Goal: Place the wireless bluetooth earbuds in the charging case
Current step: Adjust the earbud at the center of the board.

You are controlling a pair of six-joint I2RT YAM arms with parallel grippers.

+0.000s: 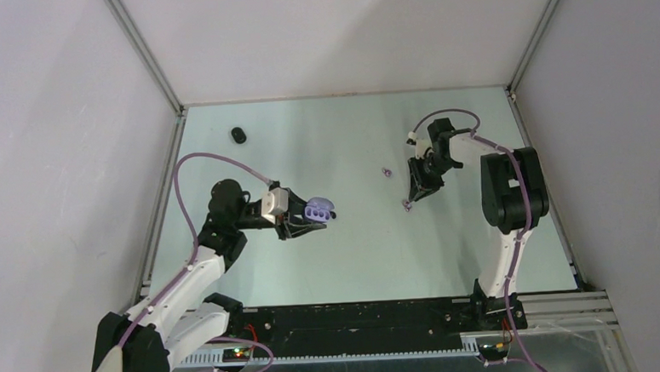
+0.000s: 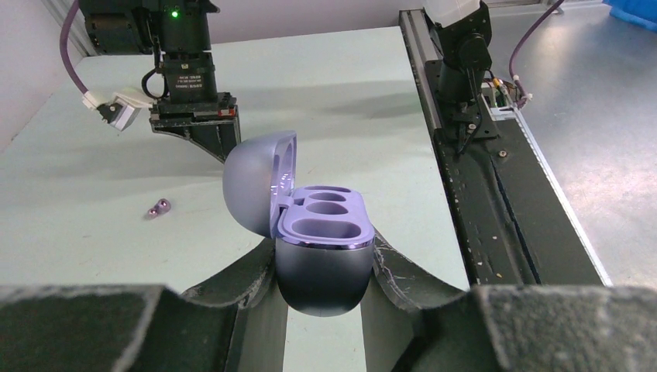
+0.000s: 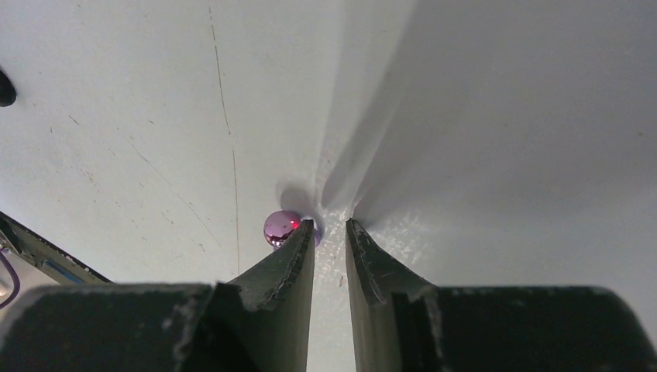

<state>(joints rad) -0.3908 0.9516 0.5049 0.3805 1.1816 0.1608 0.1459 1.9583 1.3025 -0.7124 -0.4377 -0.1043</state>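
Pale green table (image 1: 356, 253); grey enclosure walls; black base rail (image 1: 359, 321) along near edge.
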